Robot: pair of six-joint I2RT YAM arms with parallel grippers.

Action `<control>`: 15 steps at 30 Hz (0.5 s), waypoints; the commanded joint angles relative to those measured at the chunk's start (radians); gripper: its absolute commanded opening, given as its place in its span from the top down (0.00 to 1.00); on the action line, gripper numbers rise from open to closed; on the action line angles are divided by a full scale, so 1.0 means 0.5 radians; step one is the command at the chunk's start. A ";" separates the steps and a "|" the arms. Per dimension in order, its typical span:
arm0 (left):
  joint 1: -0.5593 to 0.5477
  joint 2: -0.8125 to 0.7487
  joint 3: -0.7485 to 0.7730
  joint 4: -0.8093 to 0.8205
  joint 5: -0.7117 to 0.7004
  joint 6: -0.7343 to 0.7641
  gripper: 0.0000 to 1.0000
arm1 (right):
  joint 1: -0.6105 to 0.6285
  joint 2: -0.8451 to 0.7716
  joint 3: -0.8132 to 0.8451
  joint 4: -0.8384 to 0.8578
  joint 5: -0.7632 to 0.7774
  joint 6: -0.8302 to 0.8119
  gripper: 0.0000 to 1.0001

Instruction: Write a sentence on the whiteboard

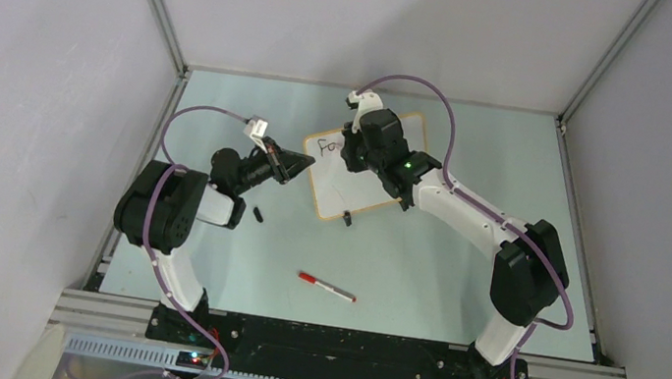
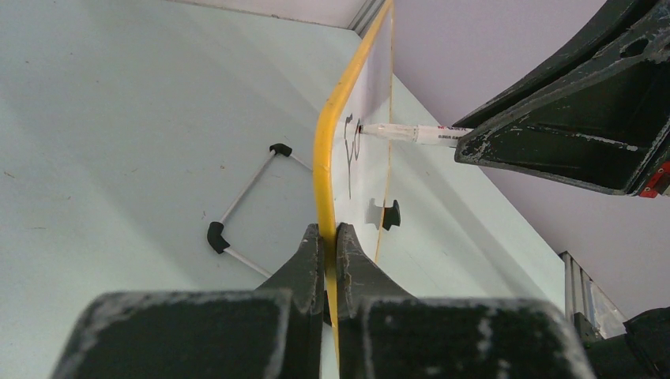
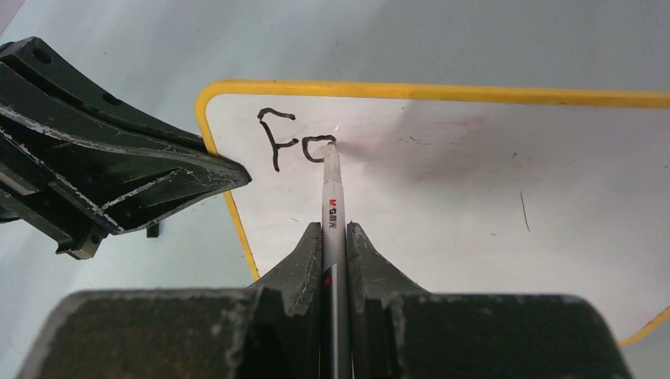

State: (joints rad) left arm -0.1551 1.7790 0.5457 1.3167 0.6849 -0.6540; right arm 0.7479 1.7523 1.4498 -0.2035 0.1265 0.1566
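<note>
The whiteboard [image 1: 357, 188], glossy white with a yellow-orange frame, is held up over the middle of the table. The sentence shows as two black letters, "Fo" [image 3: 288, 142], at the board's corner, also seen in the top view [image 1: 326, 145]. My right gripper [image 3: 334, 233] is shut on a white marker [image 3: 331, 193] whose tip touches the board at the end of the "o". My left gripper [image 2: 330, 230] is shut on the board's frame edge [image 2: 321, 158] near that corner. The left wrist view shows the marker [image 2: 411, 133] meeting the board edge-on.
A second marker with a red cap [image 1: 326, 287] lies on the table near the front. A small black cap [image 1: 258, 213] lies by the left arm. A black clip foot [image 1: 346, 217] sits on the board's near edge. A wire stand [image 2: 245, 197] shows beside the board.
</note>
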 commanded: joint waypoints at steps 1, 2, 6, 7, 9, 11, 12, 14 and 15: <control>-0.021 -0.055 0.010 -0.029 0.003 0.170 1.00 | -0.017 0.032 0.086 0.066 0.045 -0.001 1.00; -0.019 -0.057 0.010 -0.029 0.002 0.170 1.00 | -0.015 0.033 0.086 0.060 0.047 0.000 1.00; -0.020 -0.052 0.014 -0.030 0.004 0.170 1.00 | -0.008 0.033 0.086 0.032 0.053 0.000 1.00; -0.020 -0.053 0.013 -0.029 0.004 0.168 1.00 | -0.006 0.033 0.086 0.028 0.053 -0.002 1.00; -0.021 -0.053 0.013 -0.031 0.004 0.170 1.00 | -0.004 0.031 0.086 0.009 0.053 -0.001 1.00; -0.022 -0.054 0.013 -0.029 0.002 0.171 1.00 | -0.003 0.032 0.086 -0.007 0.052 0.002 1.00; -0.021 -0.054 0.013 -0.029 0.002 0.173 1.00 | 0.001 0.033 0.086 -0.018 0.053 0.002 1.00; -0.023 -0.055 0.013 -0.033 0.002 0.173 1.00 | 0.002 0.026 0.086 -0.036 0.058 0.001 1.00; -0.022 -0.057 0.013 -0.034 0.001 0.174 1.00 | 0.003 0.025 0.087 -0.042 0.068 0.000 1.00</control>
State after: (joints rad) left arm -0.1551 1.7790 0.5457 1.3163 0.6846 -0.6540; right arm 0.7490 1.7527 1.4502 -0.2085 0.1268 0.1566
